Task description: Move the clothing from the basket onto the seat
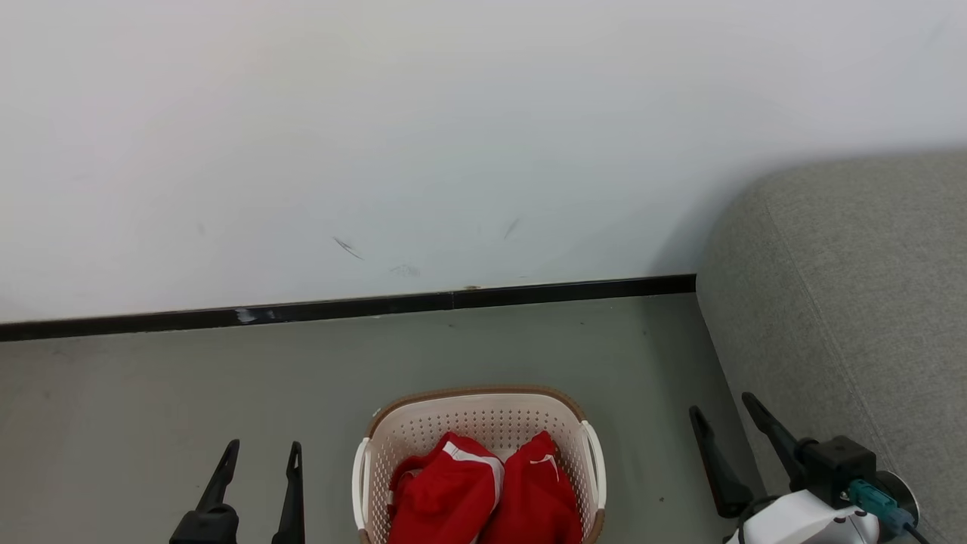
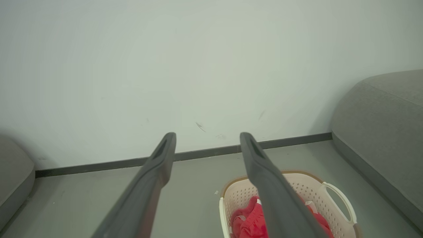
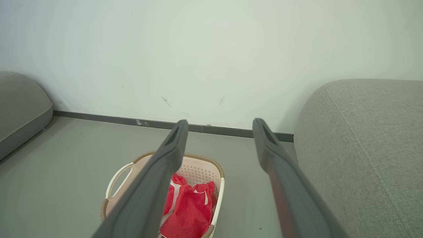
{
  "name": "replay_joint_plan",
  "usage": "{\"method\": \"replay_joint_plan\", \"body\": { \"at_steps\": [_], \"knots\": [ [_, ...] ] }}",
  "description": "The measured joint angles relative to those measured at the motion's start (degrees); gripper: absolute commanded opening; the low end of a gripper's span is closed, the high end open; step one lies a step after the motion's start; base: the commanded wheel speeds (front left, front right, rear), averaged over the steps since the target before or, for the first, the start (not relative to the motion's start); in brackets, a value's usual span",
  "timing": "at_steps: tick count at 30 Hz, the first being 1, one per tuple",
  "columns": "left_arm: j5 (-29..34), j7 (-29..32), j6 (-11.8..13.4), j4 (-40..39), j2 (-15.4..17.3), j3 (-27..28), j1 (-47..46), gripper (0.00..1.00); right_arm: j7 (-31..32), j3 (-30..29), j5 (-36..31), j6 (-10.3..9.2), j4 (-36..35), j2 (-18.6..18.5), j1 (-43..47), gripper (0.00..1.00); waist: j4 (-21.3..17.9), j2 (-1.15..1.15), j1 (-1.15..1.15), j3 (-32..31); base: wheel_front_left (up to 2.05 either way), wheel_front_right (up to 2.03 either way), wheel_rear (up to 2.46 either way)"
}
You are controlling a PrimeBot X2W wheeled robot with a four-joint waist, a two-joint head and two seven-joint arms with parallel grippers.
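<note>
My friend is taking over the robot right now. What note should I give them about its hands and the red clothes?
Hands: the left gripper is open and holds nothing, to the left of the basket. The right gripper is open and holds nothing, between the basket and the seat.
Things: the red clothing lies bunched inside the basket, which stands on the floor in front of the robot. The grey seat is to the right, with nothing on the part in view.
Done: nothing yet.
Left: lift the clothing out and lay it on the seat.
</note>
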Motion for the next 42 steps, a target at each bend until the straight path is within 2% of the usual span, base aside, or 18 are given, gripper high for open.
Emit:
{"method": "replay_joint_plan", "body": {
  "at_steps": [29, 36, 42],
  "knots": [
    [1.18, 0.00, -0.11, 0.05, 0.01, 0.33, 0.01, 1.00, 0.00, 1.02, 1.08, 0.00, -2.04, 0.01, 0.21, 1.00, 0.08, 0.00, 0.00, 1.87, 0.00, 0.00, 0.00],
    [2.43, 0.00, -0.93, 0.91, 1.04, -1.42, -0.20, 1.00, 0.00, 1.01, 1.07, 0.00, -3.67, 0.01, 0.21, 1.00, -0.09, 0.00, -0.01, 3.18, 0.00, 0.00, 0.00],
    [4.23, 0.00, -2.71, 2.50, 1.64, -4.39, -2.93, 1.00, -0.01, 0.46, 0.85, 0.00, -6.53, 0.02, 0.15, 1.00, -0.38, 0.00, -0.01, 4.80, 0.00, 0.00, 0.00]
  ]
}}
